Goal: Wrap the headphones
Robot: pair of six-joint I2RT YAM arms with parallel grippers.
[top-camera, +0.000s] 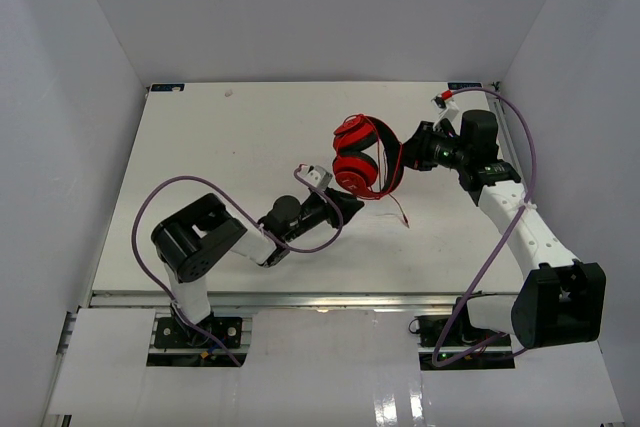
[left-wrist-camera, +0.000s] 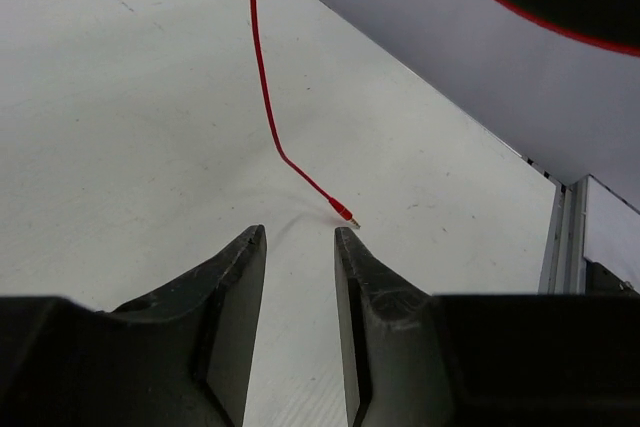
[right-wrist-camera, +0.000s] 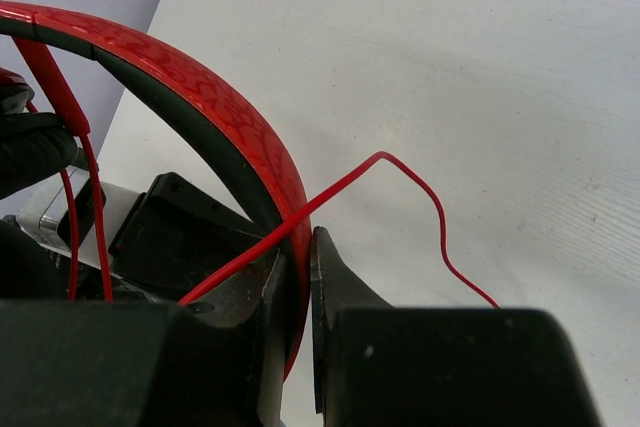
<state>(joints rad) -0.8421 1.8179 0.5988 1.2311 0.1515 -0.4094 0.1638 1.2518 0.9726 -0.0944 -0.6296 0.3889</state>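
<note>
At centre right of the top view, the right gripper (top-camera: 405, 152) clamps the headphones (top-camera: 362, 155) above the table (top-camera: 200, 137); the left gripper (top-camera: 352, 205) sits just below them. Low in the left wrist view, its jaws stand parted and empty, the cord (left-wrist-camera: 268, 117) hanging before them. Across the right wrist view, the fingers (right-wrist-camera: 330, 287) pinch the red headband (right-wrist-camera: 200, 97).

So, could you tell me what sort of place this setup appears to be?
Probably a robotics lab test cell: a white table enclosed by plain walls, with two arms bolted at its near edge handling headphones.
</note>
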